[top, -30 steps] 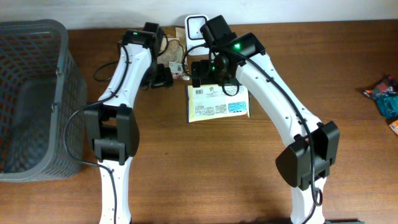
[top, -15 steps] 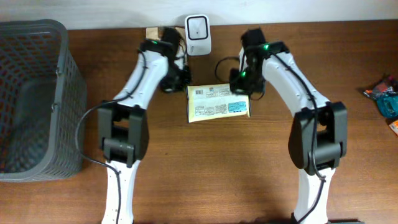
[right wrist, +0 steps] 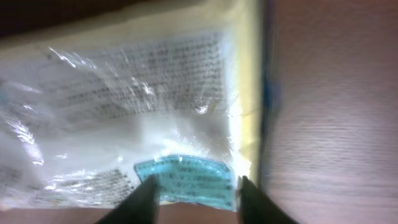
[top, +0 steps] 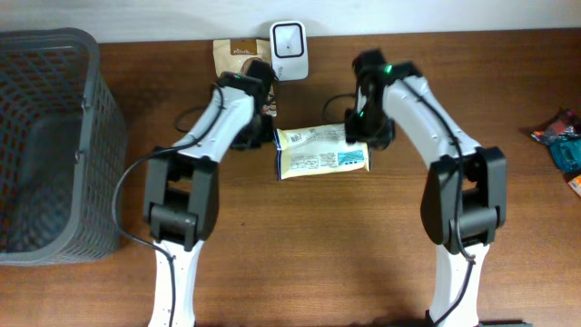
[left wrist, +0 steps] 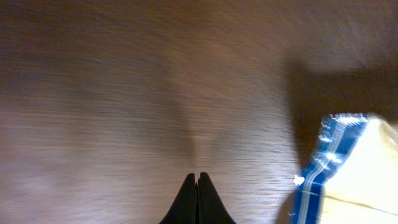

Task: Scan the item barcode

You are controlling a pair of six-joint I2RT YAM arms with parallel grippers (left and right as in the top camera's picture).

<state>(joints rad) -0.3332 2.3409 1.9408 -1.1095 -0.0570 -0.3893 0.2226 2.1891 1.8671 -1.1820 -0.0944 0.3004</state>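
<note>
Packet (top: 322, 150) of snacks on the wooden table (top: 300, 263), printed side up, just in front of the white scanner (top: 289, 38), with one arm at each end of it. We see the left gripper (left wrist: 198, 179) pinched fully together on nothing, its tips aimed at bare wood just beside the packet's blue-striped edge. The right gripper (right wrist: 196, 190) stands roughly half apart over the opposite end, its fingers (right wrist: 146, 196) either side of the blue label. We cannot make out that they have any hold on the film.

In our judgement the risks lie in the pick-up. The wrapper looks glossy and slack, so a shallow pinch near the seam could slide off as the packet rises, or the packet could droop and fold its printed face away from the scanner window. Shine on the film may also wash out the code. The closed left gripper, so near the edge, could nudge the packet sideways out from between the right fingers. A brown pouch (top: 233, 52) sits right beside the scanner and could be knocked on the way in.
</note>
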